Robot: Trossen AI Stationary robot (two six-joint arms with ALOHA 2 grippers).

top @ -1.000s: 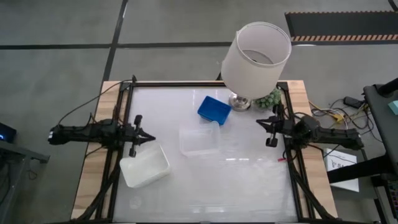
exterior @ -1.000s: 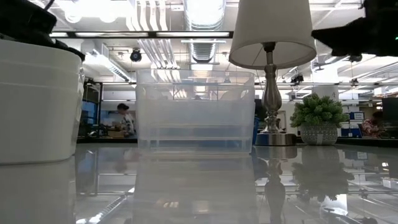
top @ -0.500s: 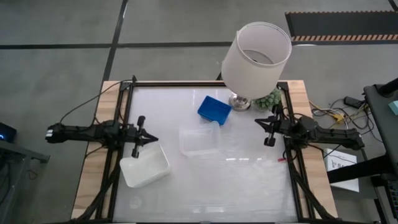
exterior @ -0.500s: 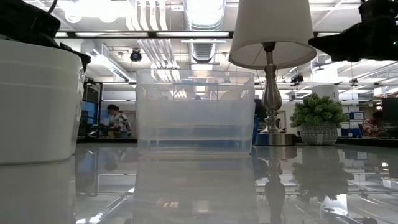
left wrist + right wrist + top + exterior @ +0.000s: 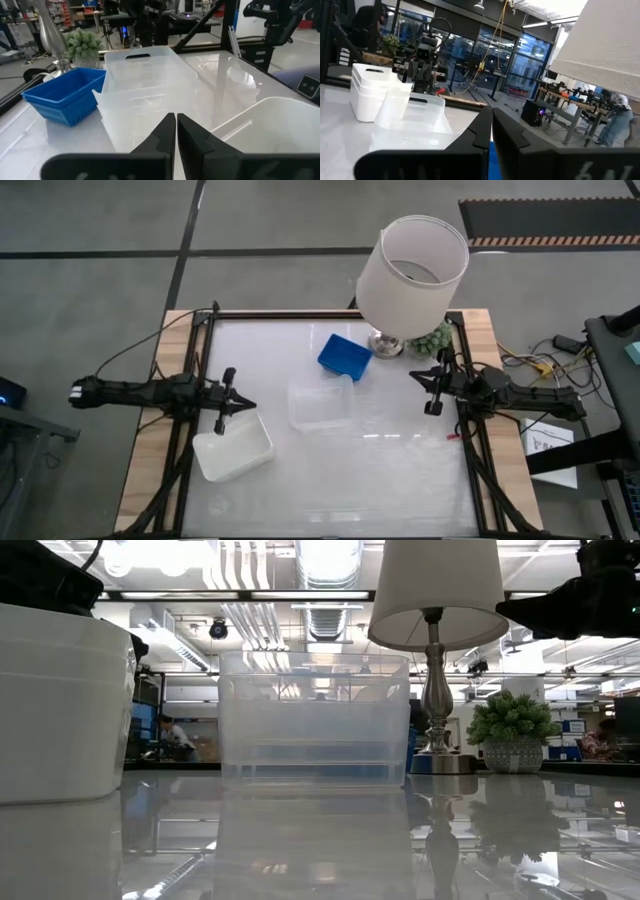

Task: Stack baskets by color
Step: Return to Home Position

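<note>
Both jaws are clenching on nothing.
Left gripper (image 5: 247,406) is edging down beside the white baskets (image 5: 232,450); right gripper (image 5: 417,375) is idling right.

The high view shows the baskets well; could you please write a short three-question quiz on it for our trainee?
1. True or false: the clear basket stands between the blue basket and the white basket.
2. Which basket is nearest the left gripper? A. blue B. white C. clear
3. Fill in: the right gripper, near the lamp, is ___ (open or closed).
Key: 1 true; 2 B; 3 closed.
</note>
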